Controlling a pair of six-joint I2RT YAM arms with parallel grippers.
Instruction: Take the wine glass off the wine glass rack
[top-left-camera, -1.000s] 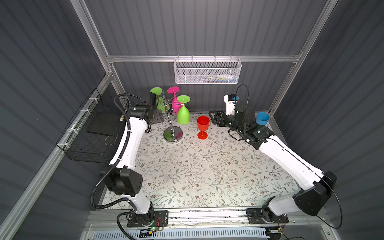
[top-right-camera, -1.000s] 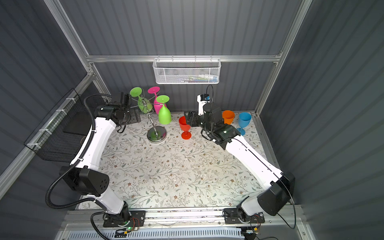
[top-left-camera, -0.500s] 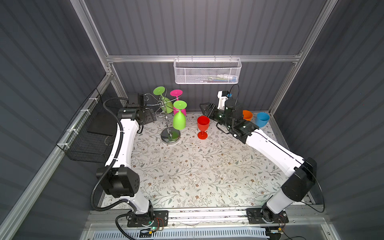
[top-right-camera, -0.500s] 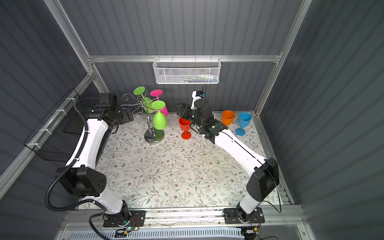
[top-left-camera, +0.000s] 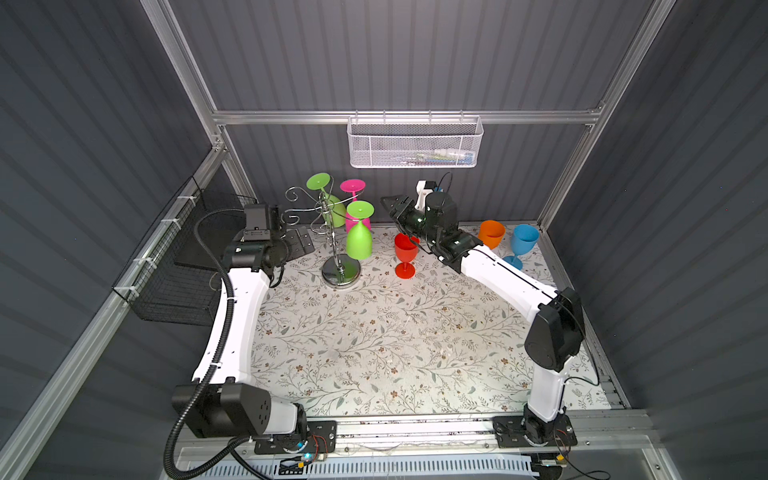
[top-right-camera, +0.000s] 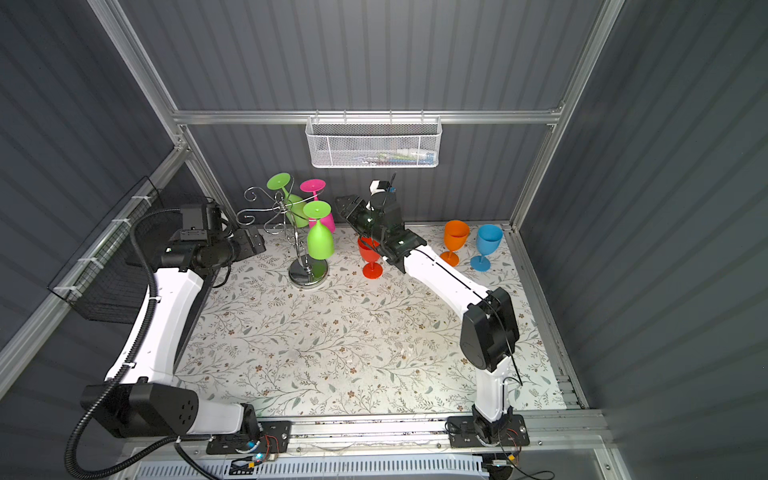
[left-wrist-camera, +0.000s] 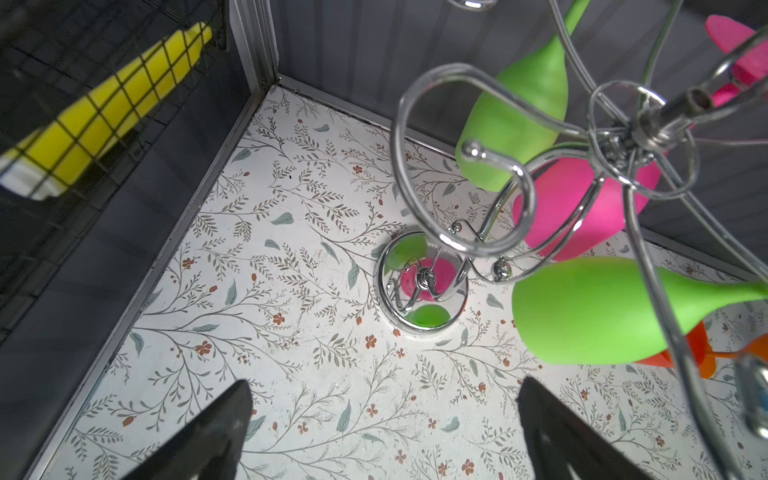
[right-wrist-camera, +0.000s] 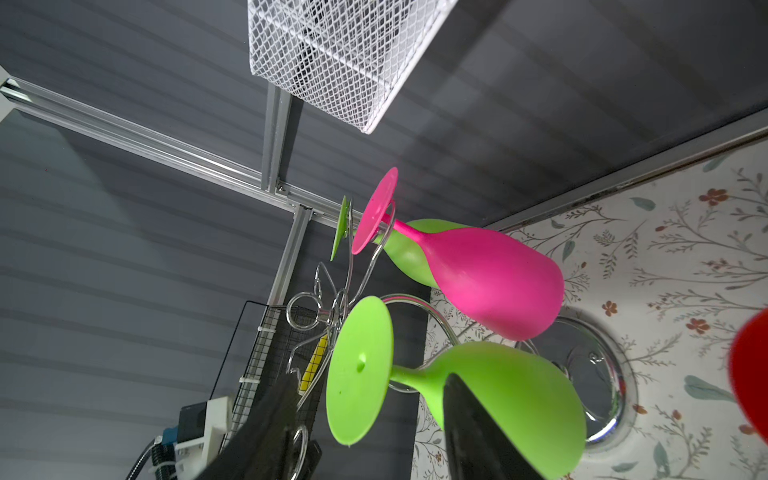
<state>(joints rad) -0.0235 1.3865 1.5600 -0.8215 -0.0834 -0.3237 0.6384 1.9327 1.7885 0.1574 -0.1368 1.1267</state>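
The right gripper (top-left-camera: 390, 204) hangs at the back of the floral table (top-left-camera: 374, 353). Its jaws are partly apart and empty, and its tips are just beside the round foot of the nearer green wine glass (top-left-camera: 358, 243). In the right wrist view its fingers (right-wrist-camera: 266, 432) sit on either side of that glass's foot and stem. One finger overlaps the bowl, and whether it touches cannot be told.

The left gripper (top-left-camera: 300, 245) is spread wide and holds nothing. It sits left of the wine glass rack (top-left-camera: 338, 276), near the scroll arms but apart from them.

A white mesh basket (top-left-camera: 415, 145) hangs on the back wall, and a black wire basket (top-left-camera: 178, 286) hangs on the left wall.

The rack stands on its mirror base near the back left of the table. Three glasses hang upside down from its arms:
- the nearer green wine glass, on the side facing the right gripper
- a pink wine glass (top-left-camera: 352, 185), behind it
- a second green wine glass (top-left-camera: 318, 181), beside the pink one

A red glass (top-left-camera: 405, 249) stands upright on the table, just right of the rack and under the right arm. An orange glass (top-left-camera: 491, 233) and a blue glass (top-left-camera: 524, 239) stand side by side in the back right corner.
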